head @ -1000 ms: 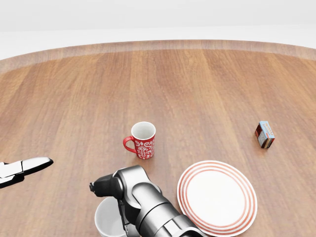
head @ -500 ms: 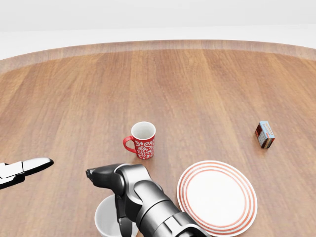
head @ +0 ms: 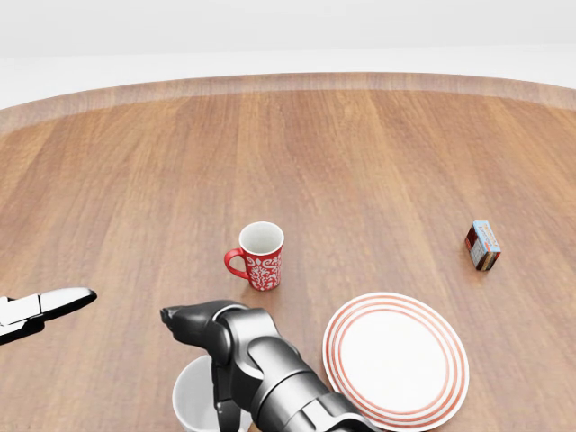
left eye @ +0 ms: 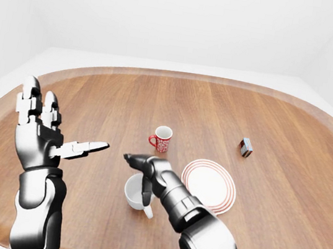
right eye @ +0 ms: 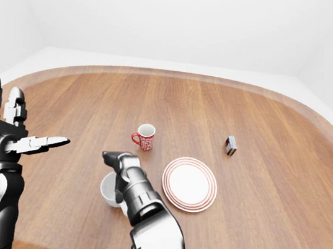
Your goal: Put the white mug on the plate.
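Note:
The white mug stands upright on the wooden table, to the left of the white plate with red rings; the two are apart. My right hand hovers over the mug. One finger points left above the rim and other fingers reach down at the mug's right side. They do not close round it. My left hand is raised at the left with its fingers spread and holds nothing. In the head view only its fingertip shows, at the left edge.
A red patterned mug stands above the white mug and up-left of the plate. A small red and blue box lies at the right. The table's curved rim runs across the top.
My right hand's upper finger has lifted a little higher above the white mug. The mug, the plate and my left hand have not moved.

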Motion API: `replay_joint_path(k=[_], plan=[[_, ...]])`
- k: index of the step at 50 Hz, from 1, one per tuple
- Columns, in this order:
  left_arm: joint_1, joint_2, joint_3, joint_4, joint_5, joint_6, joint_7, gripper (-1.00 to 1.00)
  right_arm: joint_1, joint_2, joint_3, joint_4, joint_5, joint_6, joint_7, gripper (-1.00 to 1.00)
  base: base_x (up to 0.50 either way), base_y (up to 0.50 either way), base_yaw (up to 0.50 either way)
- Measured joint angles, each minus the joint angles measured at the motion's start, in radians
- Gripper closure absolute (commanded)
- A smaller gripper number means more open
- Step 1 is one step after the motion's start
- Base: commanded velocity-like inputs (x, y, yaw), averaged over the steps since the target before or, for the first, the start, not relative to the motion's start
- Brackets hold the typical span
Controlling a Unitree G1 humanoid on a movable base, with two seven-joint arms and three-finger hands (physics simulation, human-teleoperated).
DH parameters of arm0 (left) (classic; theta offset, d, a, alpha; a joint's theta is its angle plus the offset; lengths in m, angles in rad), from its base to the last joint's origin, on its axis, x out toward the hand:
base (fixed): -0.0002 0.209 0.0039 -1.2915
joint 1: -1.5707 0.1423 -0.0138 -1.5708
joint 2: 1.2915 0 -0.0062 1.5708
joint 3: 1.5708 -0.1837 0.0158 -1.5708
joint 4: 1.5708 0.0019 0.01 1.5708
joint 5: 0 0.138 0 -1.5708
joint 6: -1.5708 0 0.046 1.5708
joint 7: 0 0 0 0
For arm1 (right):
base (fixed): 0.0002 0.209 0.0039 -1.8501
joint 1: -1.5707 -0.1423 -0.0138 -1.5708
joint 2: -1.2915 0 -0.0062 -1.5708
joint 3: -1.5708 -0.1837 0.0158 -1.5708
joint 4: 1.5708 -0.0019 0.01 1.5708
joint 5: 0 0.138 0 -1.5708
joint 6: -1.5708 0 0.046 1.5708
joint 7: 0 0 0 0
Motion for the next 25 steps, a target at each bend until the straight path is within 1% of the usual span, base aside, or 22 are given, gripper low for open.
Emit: replay_joint_path(k=[25], plan=[[0.001,0.000,0.000,0.006,-0.004,0.000,0.000,-1.00,0.050,0.000,-0.002,0.016,-0.054,0.000,-0.047,-1.00,0.00,0.00,0.00]])
